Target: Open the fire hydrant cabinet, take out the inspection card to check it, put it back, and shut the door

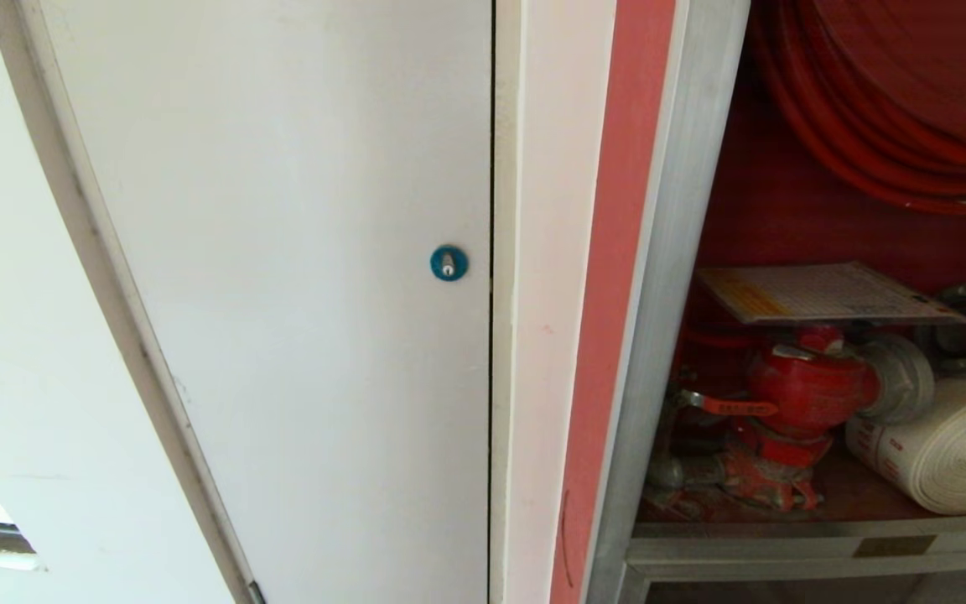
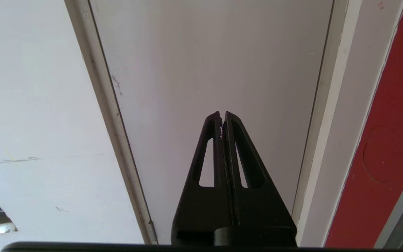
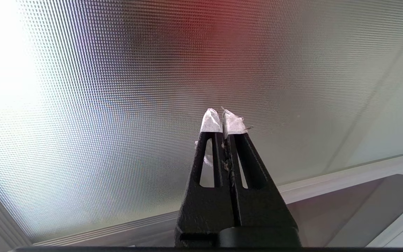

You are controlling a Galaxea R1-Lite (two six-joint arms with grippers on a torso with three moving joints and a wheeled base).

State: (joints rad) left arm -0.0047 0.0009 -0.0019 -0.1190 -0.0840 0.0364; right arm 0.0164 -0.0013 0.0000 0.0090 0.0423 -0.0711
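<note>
The fire hydrant cabinet (image 1: 667,277) stands open at the right of the head view, its red interior showing. Inside, the inspection card (image 1: 827,294) lies flat on top of the red valve (image 1: 810,390), below the red hose reel (image 1: 894,101). Neither arm shows in the head view. My left gripper (image 2: 221,113) is shut and empty, pointing at the plain white panel (image 2: 205,52) beside the cabinet's red edge strip (image 2: 390,140). My right gripper (image 3: 222,113), its tips wrapped in white tape, is shut and empty close in front of the door's dimpled glass (image 3: 117,105) and silver frame (image 3: 327,175).
A plain white panel door (image 1: 282,252) with a blue round lock (image 1: 449,262) fills the left of the head view. A white rolled hose (image 1: 953,453) lies on the cabinet floor beside the valve. The silver sill (image 1: 818,545) runs along the cabinet's bottom.
</note>
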